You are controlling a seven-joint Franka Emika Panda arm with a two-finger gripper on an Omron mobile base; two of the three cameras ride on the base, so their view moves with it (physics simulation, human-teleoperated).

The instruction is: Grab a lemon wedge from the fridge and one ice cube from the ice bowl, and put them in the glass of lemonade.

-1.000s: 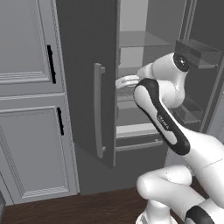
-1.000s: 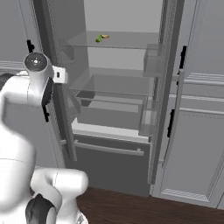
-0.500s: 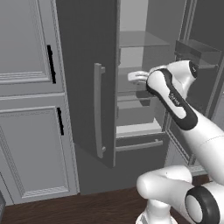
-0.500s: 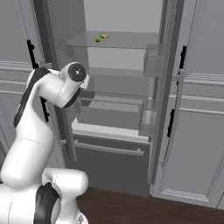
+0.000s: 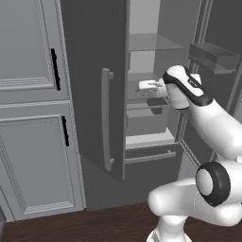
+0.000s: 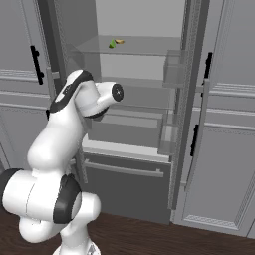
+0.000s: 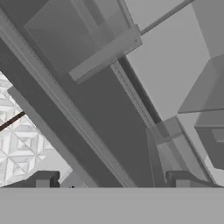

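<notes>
Tall dark grey fridge (image 6: 187,99) stands with both doors open, pale interior exposed. Two tiny wedges, one bright green and one yellowish-brown, lie on the upper clear shelf (image 6: 144,47), toward its left rear. They sit side by side, roughly left to right along the shelf; which way they point is too small to tell. White arm's two-finger gripper (image 7: 112,180) is spread wide, nothing between the dark fingertips (image 7: 46,178), inside the fridge opening at mid height, below the wedges' shelf.
</notes>
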